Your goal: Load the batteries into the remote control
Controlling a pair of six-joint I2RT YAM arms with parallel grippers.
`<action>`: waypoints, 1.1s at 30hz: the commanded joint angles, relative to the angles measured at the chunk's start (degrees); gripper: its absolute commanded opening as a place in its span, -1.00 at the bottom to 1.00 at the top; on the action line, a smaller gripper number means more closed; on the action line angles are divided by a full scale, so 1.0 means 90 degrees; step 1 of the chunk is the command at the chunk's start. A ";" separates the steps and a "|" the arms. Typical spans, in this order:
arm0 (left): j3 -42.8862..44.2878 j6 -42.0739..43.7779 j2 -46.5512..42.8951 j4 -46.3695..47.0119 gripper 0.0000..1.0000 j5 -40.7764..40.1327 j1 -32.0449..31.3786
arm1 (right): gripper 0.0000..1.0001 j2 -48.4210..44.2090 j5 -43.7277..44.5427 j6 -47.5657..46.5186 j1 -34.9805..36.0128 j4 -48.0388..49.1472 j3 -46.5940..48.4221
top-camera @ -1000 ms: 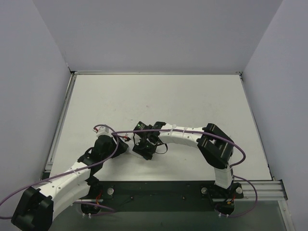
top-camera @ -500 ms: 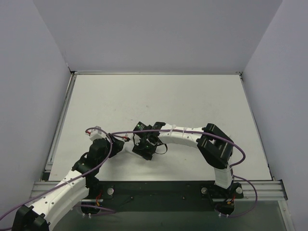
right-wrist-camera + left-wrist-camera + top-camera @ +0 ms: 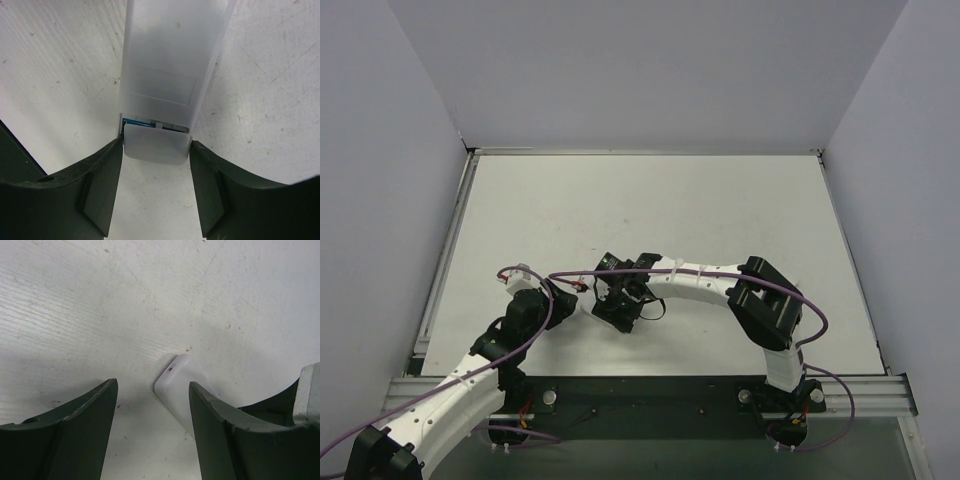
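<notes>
The remote control point(image 3: 172, 60) lies on the table with its plain white back up. Its battery cover point(image 3: 156, 150) sits slightly off the body, and a sliver of the blue batteries point(image 3: 137, 121) shows in the gap. My right gripper point(image 3: 155, 145) has its fingertips pressed on both sides of that cover end. In the left wrist view the remote's other rounded end point(image 3: 180, 380) lies just ahead of my right finger point(image 3: 215, 425). My left gripper point(image 3: 153, 385) is open with nothing between its jaws. From above, my right gripper hides most of the remote.
The white tabletop point(image 3: 650, 200) stretches to pale walls on three sides. A metal rail point(image 3: 650, 390) with the arm bases runs along the near edge. Purple cables point(image 3: 620, 272) loop over both arms.
My left arm has lifted and turned its gripper a little. The right arm has stayed over the remote.
</notes>
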 commanded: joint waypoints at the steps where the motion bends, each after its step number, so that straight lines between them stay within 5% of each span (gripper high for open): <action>1: 0.0024 -0.0034 0.0000 0.0074 0.38 -0.0087 -0.0001 | 0.03 0.0100 0.0105 0.0123 0.0044 -0.0241 0.0190; 22: 0.0062 0.0093 0.0273 0.0289 0.38 0.0000 0.0008 | 0.12 -0.0544 0.0096 0.0553 0.0054 -0.0212 0.0346; 33: 0.0804 0.1244 0.1649 0.1119 0.52 0.0439 0.0038 | 0.12 -0.1832 -0.0147 0.1987 -0.0696 -0.0017 -0.0668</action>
